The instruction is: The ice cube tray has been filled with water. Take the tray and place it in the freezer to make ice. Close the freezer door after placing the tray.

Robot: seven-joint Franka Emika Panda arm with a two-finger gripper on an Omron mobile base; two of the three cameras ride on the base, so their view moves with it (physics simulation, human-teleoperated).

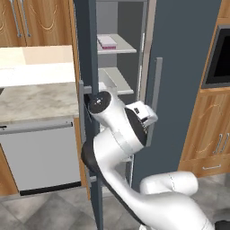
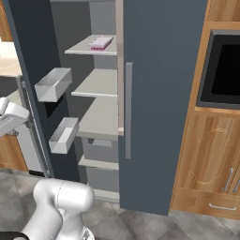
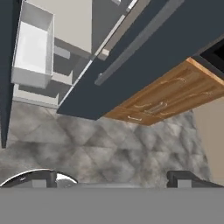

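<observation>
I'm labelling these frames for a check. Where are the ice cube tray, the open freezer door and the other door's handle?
ice cube tray (image 2: 101,43): right base view, pale top face.
freezer door (image 2: 33,70): right base view, inner face.
handle (image 2: 128,110): right base view, mid-bar.

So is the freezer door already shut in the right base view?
No: the freezer door stands wide open, and the ice cube tray lies on the top shelf inside.

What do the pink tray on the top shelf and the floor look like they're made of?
The ice cube tray looks like matte plastic or silicone: pale lilac top, pink edge, no shine. The floor looks like grey stone or marble-look tile, given its mottled veining and faint seams.
</observation>
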